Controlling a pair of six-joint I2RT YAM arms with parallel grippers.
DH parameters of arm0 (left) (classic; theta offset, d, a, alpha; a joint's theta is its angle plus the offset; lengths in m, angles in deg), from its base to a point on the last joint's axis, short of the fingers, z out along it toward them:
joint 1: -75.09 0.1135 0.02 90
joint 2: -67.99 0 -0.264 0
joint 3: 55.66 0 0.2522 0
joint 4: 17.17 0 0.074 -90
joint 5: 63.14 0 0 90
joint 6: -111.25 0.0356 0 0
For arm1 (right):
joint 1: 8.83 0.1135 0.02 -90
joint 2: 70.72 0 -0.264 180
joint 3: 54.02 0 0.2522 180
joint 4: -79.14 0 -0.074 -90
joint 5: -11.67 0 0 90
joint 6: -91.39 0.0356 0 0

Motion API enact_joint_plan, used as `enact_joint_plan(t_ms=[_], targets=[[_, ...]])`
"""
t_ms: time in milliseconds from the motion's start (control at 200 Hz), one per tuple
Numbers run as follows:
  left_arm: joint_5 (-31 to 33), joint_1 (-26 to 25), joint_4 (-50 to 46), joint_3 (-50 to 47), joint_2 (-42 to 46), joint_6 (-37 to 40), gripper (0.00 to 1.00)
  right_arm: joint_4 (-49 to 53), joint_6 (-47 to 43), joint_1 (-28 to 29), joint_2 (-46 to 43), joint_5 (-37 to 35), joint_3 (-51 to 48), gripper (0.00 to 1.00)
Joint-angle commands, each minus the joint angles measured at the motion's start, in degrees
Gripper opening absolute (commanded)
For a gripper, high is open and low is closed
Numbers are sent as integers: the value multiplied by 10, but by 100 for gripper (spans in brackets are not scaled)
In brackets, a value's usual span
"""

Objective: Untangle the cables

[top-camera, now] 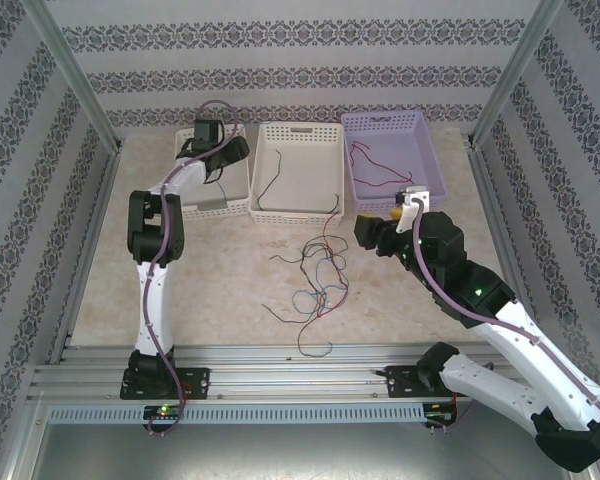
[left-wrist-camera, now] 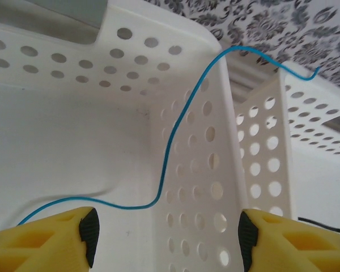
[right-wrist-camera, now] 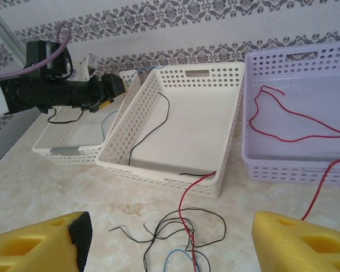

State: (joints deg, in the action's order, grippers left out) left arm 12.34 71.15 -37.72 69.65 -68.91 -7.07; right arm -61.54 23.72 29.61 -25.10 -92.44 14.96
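- Hovering at the left white basket (left-wrist-camera: 62, 130), my left claw (left-wrist-camera: 167, 232) stands spread, nothing between; one blue cable (left-wrist-camera: 169, 147) drapes over its wall, apparently sorted by colour;
- my right claw (right-wrist-camera: 171, 238) gapes empty, facing the tangle (top-camera: 315, 285) on the table (top-camera: 210, 290), likely next;
- cables: slender, kinked red, black, blue strands.

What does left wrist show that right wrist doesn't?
Left wrist: a close-up of a blue cable climbing the perforated inner wall and hooking over the rim.
Right wrist: the middle white basket holding a black cable, the purple basket with red cables, the loose tangle on the table, and the open right claw.
Both: the left white basket and the left claw, open.
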Motion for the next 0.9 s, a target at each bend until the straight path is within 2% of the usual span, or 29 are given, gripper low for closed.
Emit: enact_joint_plan(t_ms=[0, 290, 455, 744, 844, 894], targets=[[-28, 12, 95, -65, 27, -32, 66, 12, -13, 17, -5, -30, 10, 75], [-64, 35, 287, -174, 55, -121, 69, -3, -15, 36, 7, -36, 14, 75], [-56, 39, 242, -140, 36, -102, 64, -8, -17, 42, 18, -35, 15, 74], [-59, 39, 170, -67, 1, -66, 63, -21, -17, 50, 31, -39, 10, 74], [-54, 38, 145, -48, -9, -50, 56, -25, -19, 52, 35, -39, 10, 74], [-53, 38, 141, -44, -12, -45, 56, -27, -19, 53, 36, -39, 10, 74]])
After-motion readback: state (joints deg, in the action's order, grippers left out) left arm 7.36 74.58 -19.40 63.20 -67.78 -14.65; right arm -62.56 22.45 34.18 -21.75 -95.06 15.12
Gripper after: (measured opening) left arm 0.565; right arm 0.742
